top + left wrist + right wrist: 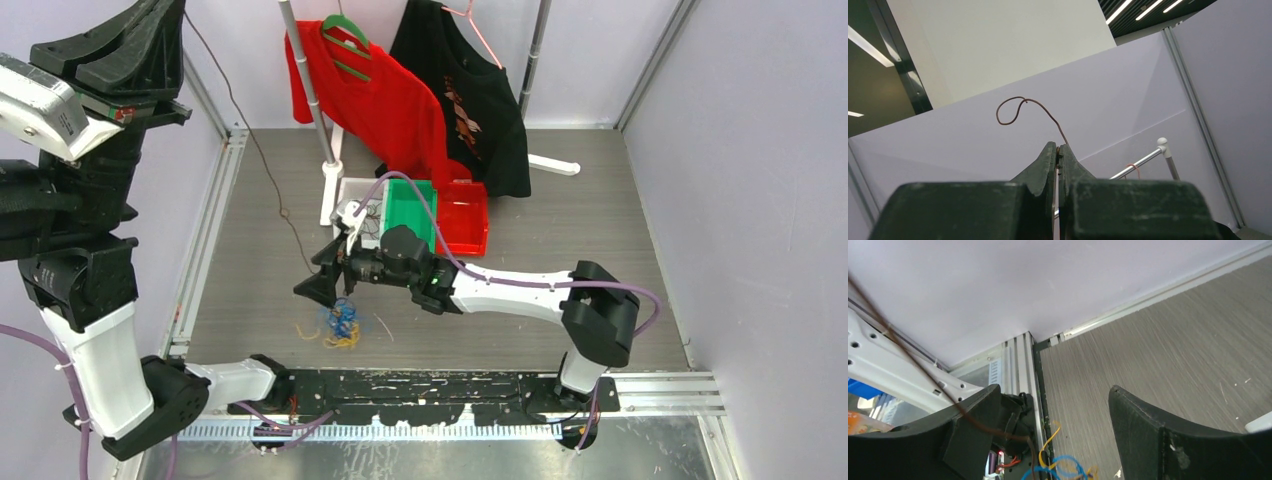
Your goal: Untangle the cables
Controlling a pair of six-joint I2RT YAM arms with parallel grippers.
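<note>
Left hand point(1058, 146) pinches brown strand point(1018, 102), long axis slanting down toward cable clump point(340, 322); right hand point(1053, 390) spread above clump.

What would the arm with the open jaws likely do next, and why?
Probably lower the right gripper onto the cable clump and close. Its jaws stand open above the clump, while the raised left gripper is shut on one brown strand, so holding the clump would let that strand pull free.
</note>
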